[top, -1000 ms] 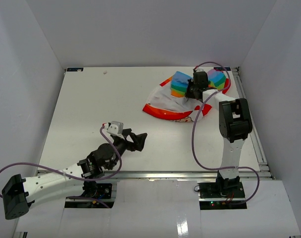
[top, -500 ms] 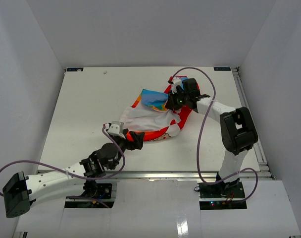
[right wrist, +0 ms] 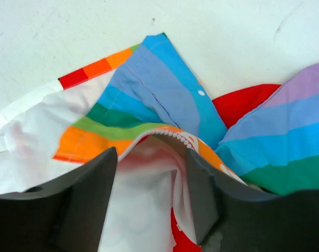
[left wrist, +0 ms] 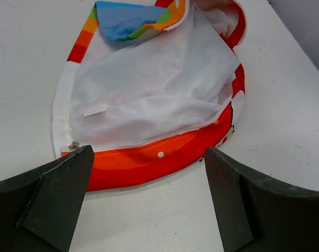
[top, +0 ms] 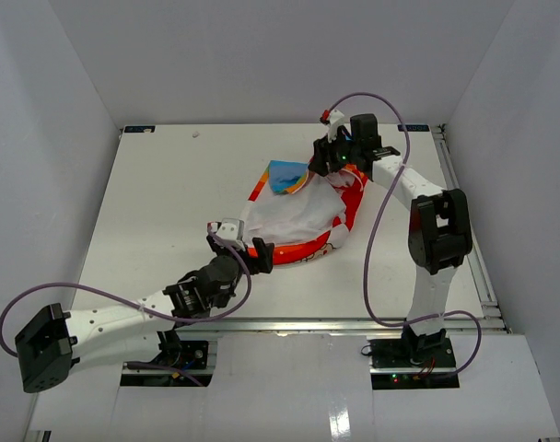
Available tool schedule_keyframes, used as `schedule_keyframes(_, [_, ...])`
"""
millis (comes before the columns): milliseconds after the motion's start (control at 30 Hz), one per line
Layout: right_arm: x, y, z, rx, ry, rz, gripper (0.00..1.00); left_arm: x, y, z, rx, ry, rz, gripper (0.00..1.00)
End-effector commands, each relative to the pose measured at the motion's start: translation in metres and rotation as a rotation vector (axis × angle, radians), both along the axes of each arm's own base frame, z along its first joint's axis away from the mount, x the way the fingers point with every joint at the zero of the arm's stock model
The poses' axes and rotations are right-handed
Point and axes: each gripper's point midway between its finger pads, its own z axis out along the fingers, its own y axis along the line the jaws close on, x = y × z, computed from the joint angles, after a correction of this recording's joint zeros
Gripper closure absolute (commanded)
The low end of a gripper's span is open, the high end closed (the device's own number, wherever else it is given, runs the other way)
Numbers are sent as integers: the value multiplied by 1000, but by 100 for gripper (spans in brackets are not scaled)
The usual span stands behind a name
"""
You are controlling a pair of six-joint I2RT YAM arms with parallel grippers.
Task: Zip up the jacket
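Observation:
The jacket (top: 298,216) lies spread open in the middle of the table, its white lining up, with a red hem and a rainbow sleeve (top: 285,175). My left gripper (top: 248,253) is open just short of the red hem (left wrist: 149,163), with the hem showing between its fingertips (left wrist: 146,199). A metal zipper slider (left wrist: 74,145) sits by its left finger. My right gripper (top: 331,164) hovers over the jacket's far edge. Its jaws stand apart, open, around a loose fold of white fabric (right wrist: 149,205) below a row of zipper teeth (right wrist: 172,135).
White walls enclose the table on three sides. A metal rail (top: 464,221) runs along the right edge. Purple cables (top: 367,249) loop from both arms.
The right gripper dragged the jacket from the back right toward the middle, then began to open. The drag brought the red hem close to the left gripper.

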Motion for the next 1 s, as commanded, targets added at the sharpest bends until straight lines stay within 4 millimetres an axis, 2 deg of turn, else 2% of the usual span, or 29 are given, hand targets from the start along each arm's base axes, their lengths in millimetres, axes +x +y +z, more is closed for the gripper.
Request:
schedule_keyframes(0, [-23,-2,33,140,92,-151,17,17,6,9,-31,56,67,3])
schedule_keyframes(33, [-32,-5,35,165,104,-178,12,21,7,9,-44,78,80,3])
schedule_keyframes(133, [-61,-29,22,187,171,-346,11,34,5,2,-68,143,73,4])
schedule_keyframes(200, [-77,-47,8,180,186,-464,12,52,5,5,-67,166,90,4])
schedule_keyframes(267, [-100,-62,-4,161,205,-548,12,64,4,-3,-40,219,82,5])
schedule_keyframes(333, [-123,-76,-31,114,239,-613,12,72,4,-15,-9,261,75,9])
schedule_keyframes(367, [-130,-87,-38,101,238,-666,12,76,6,-17,-8,271,74,10])
schedule_keyframes(400, [-136,-91,-36,117,230,-683,12,81,10,-17,-14,279,80,11])
schedule_keyframes(467, [-150,-99,-50,111,253,-716,11,84,16,-29,2,328,81,13])
schedule_keyframes(533, [-158,-96,-51,173,252,-711,11,89,25,-36,5,340,109,13])
schedule_keyframes(667, [-173,-87,-66,202,276,-693,15,97,38,-52,-11,360,119,14])
schedule_keyframes(800, [-174,-73,-74,249,272,-684,18,106,41,-56,-12,370,132,16])
schedule_keyframes(967, [-159,-63,-81,293,286,-694,38,111,25,-41,-38,350,53,15])
